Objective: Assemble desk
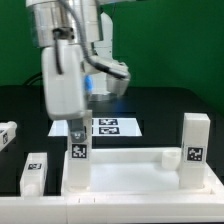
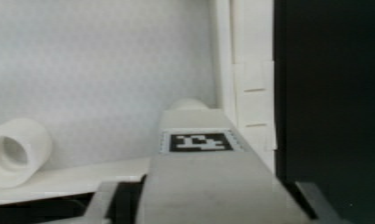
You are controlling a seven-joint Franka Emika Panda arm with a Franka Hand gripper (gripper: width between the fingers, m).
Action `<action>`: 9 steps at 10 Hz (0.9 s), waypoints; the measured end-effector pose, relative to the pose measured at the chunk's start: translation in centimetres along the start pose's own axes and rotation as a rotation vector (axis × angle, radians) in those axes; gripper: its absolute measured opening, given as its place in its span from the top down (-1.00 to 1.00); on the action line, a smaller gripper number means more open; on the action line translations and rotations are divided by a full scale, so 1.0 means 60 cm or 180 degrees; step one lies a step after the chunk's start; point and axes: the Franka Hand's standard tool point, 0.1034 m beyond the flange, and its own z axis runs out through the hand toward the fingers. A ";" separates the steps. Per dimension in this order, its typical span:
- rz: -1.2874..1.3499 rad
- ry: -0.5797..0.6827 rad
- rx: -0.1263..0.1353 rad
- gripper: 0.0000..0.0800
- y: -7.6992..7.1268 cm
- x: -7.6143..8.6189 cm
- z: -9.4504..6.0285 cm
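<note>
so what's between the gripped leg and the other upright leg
A small white round piece on the tabletop between the gripped leg and the other upright leg, seen in the exterior view.

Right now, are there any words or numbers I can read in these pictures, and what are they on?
Words, numbers, brand names: none anywhere.
Signs: black-and-white square tags, patterns rather than letters, on the marker board, the held leg, the second standing leg and the loose leg.
Wrist view: the held leg's tag, blurred, no letters.
</note>
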 end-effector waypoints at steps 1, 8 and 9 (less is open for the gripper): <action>-0.0256 0.0003 -0.0054 0.29 0.001 -0.004 0.000; -0.2922 -0.0056 -0.0246 -0.62 -0.009 -0.020 -0.017; -0.3502 0.0011 -0.0211 -0.62 -0.015 -0.011 -0.019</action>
